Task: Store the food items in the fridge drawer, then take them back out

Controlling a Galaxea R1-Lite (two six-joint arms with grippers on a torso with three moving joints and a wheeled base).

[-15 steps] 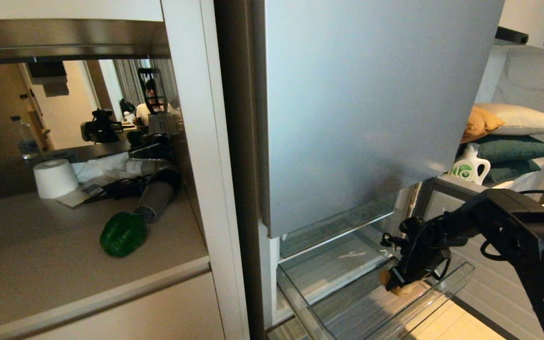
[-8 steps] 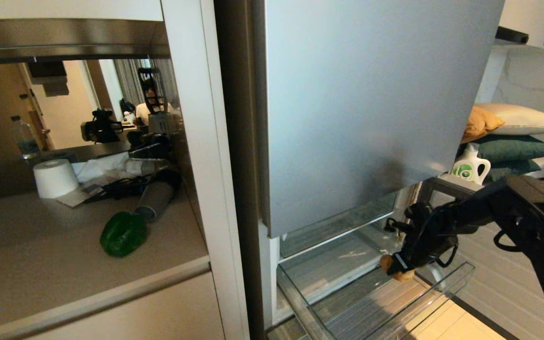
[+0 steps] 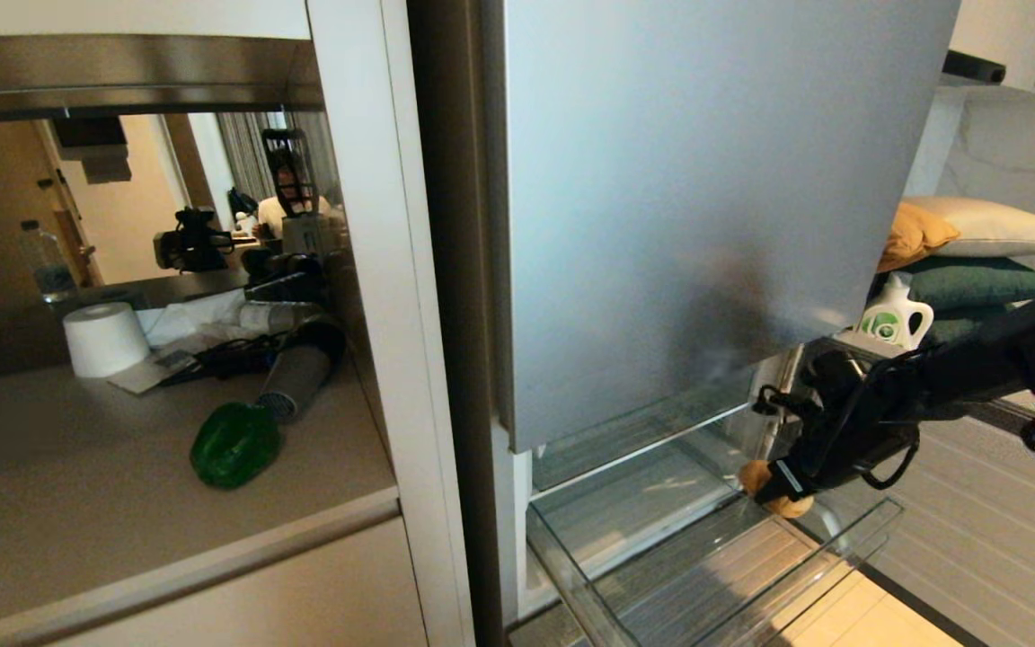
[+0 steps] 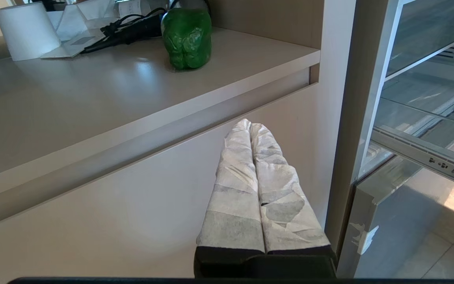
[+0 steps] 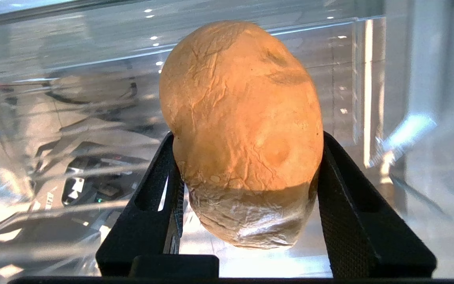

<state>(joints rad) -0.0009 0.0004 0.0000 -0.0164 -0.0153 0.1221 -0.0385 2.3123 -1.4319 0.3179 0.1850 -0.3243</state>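
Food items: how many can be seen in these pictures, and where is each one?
2. The tan-brown bun is held between the fingers of the right gripper above the open fridge drawer. The green bell pepper lies on the counter beside the hair dryer. No others show.

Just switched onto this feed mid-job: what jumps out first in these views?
The right pincer is clamped on a tan-brown bun, held above the pulled-out clear fridge drawer below the silver door panel. To the left, the glossy green bell pepper lies on the beige counter beside a grey hair dryer.
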